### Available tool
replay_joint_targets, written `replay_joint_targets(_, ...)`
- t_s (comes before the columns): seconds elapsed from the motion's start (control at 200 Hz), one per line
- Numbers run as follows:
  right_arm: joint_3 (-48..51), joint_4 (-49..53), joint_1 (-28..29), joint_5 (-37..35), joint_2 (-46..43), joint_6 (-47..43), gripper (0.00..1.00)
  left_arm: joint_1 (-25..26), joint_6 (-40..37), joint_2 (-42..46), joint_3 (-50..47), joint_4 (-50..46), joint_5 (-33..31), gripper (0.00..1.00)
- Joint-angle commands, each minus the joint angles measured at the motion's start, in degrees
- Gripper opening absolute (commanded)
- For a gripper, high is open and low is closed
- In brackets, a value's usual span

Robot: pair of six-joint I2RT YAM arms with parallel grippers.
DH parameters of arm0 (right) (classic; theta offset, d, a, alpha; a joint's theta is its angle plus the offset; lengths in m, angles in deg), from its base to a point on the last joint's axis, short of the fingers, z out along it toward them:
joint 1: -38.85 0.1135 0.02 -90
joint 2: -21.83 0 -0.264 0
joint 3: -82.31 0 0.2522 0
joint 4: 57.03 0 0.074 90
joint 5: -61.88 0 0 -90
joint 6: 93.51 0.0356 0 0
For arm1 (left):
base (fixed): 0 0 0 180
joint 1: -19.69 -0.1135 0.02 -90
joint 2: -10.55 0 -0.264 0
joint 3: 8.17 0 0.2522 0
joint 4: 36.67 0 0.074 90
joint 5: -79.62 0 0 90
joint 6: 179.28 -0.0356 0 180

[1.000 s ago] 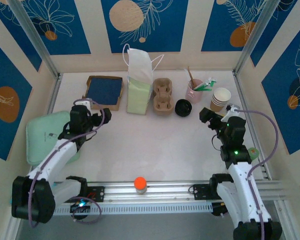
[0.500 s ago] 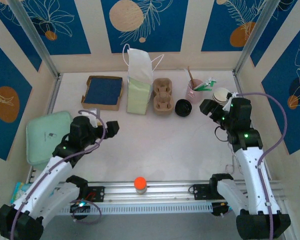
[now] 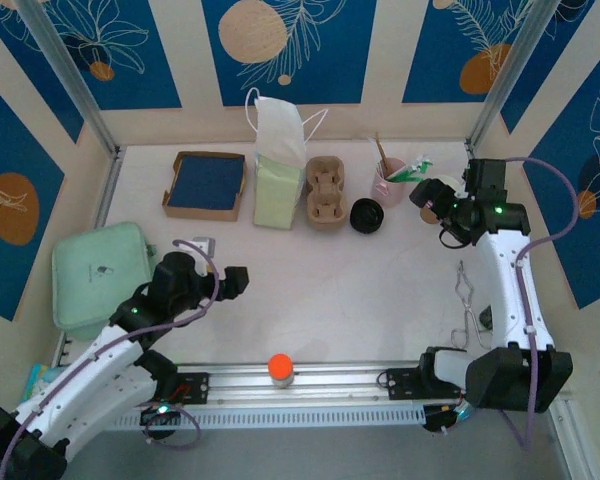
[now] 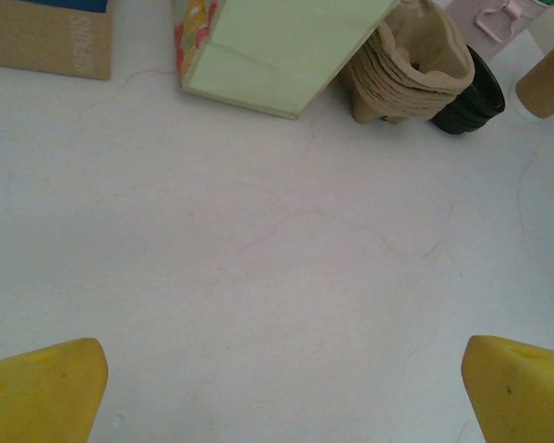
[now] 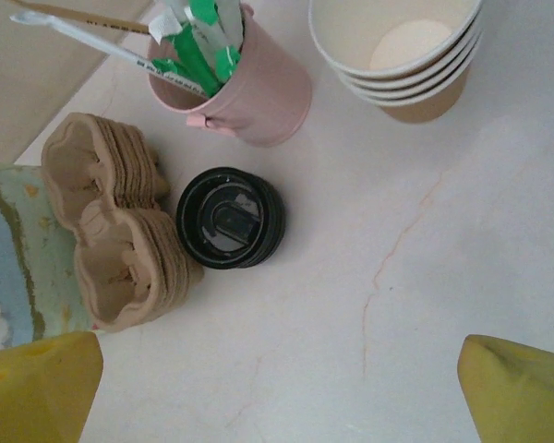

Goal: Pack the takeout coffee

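A stack of paper cups (image 5: 402, 51) stands at the back right, beside a pink holder (image 5: 258, 92) of stirrers and green sachets. Left of them lie stacked black lids (image 5: 229, 219) and stacked pulp cup carriers (image 5: 120, 231). A pale green paper bag (image 3: 277, 180) stands left of the carriers. My right gripper (image 3: 432, 200) hovers open just near of the cups (image 3: 444, 186), and its yellow fingertips (image 5: 37, 388) frame bare table. Over the table's left middle, my left gripper (image 3: 236, 283) is open and holds nothing; it faces the bag (image 4: 277, 51) and carriers (image 4: 411, 65).
A brown tray with a blue inside (image 3: 207, 184) sits at the back left. A mint green pouch (image 3: 98, 275) lies at the left edge. Metal tongs (image 3: 468, 300) lie by the right arm. An orange-capped knob (image 3: 280, 367) stands on the front rail.
The right gripper has turned beside the paper cups. The left arm has moved nearer and toward the table's middle. Both grippers remain open.
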Motion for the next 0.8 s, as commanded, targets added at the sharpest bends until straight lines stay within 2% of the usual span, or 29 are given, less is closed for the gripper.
replay_joint_targets(0.0,-1.5,0.5,0.1,5.5,-0.8,-0.5,0.99,1.3,1.5,0.7,-0.6,0.9,-0.8,0.98)
replay_joint_targets(0.165,-9.2,9.0,-1.6,-2.9,7.5,0.0,0.99,2.7,2.1,0.2,-0.9,2.0,-1.0,0.97)
replay_joint_targets(0.41,-19.6,13.0,-3.3,-11.9,20.8,-1.5,0.99,4.6,1.7,-1.2,-0.9,2.0,-2.9,0.96)
replay_joint_targets(0.485,-23.0,14.2,-4.2,-11.9,24.8,-0.9,1.0,5.0,1.7,-1.5,-1.0,2.0,-3.2,0.95)
replay_joint_targets(0.555,-25.0,13.8,-4.8,-11.2,27.3,-0.4,0.96,5.3,1.7,-1.6,-1.0,2.1,-3.4,0.95)
replay_joint_targets(0.695,-27.7,13.0,-7.4,-7.4,30.5,0.9,0.95,5.6,1.6,-1.7,-1.0,1.8,-3.7,0.95)
replay_joint_targets(0.795,-28.6,11.8,-9.3,-4.4,32.7,1.7,0.9,5.7,1.6,-1.8,-1.3,2.1,-4.0,0.95)
